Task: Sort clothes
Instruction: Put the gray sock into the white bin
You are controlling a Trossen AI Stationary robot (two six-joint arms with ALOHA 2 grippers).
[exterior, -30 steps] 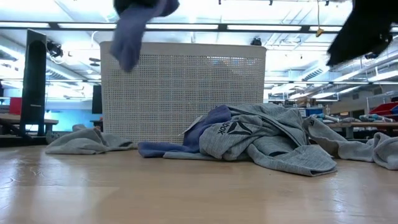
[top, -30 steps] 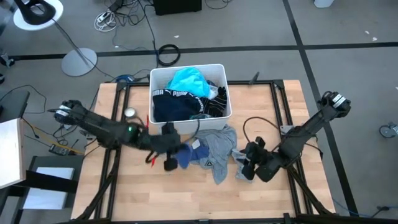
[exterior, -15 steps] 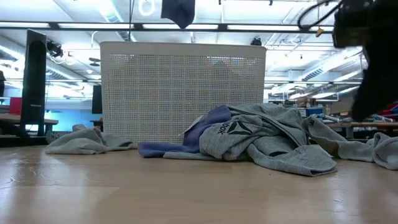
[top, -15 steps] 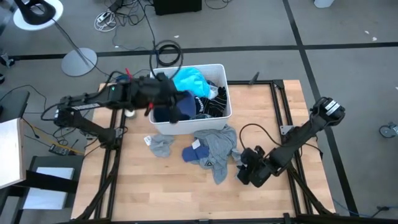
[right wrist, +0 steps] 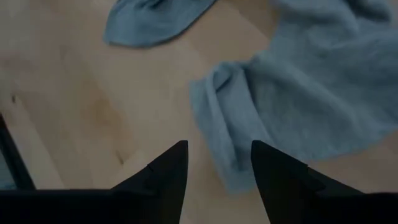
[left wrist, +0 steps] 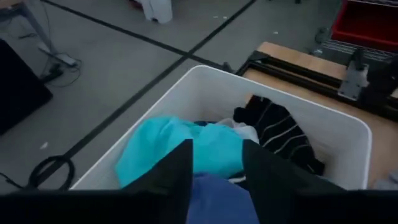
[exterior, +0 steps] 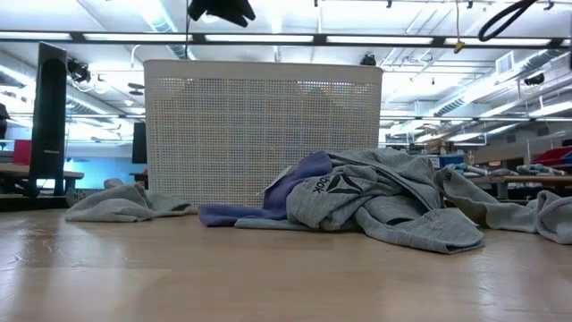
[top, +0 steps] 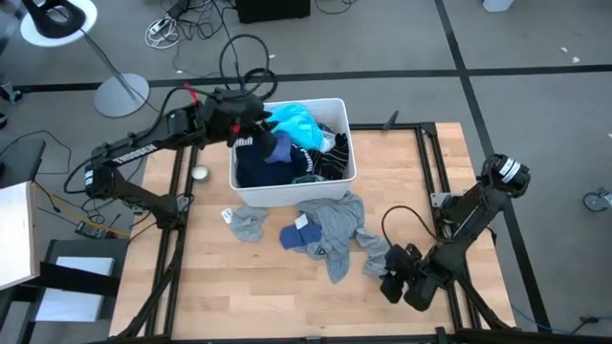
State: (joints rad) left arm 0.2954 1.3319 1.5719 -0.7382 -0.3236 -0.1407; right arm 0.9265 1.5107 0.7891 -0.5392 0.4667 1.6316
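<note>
Swung up and away from the worktop [top: 201, 296] within the last second: left hand [top: 251, 132], earlier low beside the grey heap with a blue piece in its grip, now poised over the far-left corner of the white bin [top: 342, 107]. Carried along, the blue garment [top: 271, 145], now let go, lying on the navy piece with white lettering [top: 287, 162] and next to the turquoise tee [top: 292, 124]. Opened, having let go of that blue cloth, to judge by the left wrist view, where it shows lying beyond the two parted dark fingers [left wrist: 177, 180] with the tee and a black striped top [left wrist: 280, 130] nearby. Meaning for the task, as a judgement: one more item added to the sorted lot, release just made, withdrawing likely the next step. Arm stretched long from the left edge, wrist bent down over the bin rim.

Left behind on the worktop, near side of the bin: a small grey sock-like piece [top: 247, 225] at left, a blue scrap [top: 292, 236] just beside it, then the grey top [top: 335, 225] with its printed logo, spread toward the right.

Pulled back meanwhile toward the near-right corner: right hand [top: 397, 284], now clear of the heap, low over bare wood just beyond the trailing end of a grey piece [right wrist: 298, 93]. Fingers apart, nothing between them. Arm folded, elbow out toward the right edge, lowering toward the grey piece.
</note>
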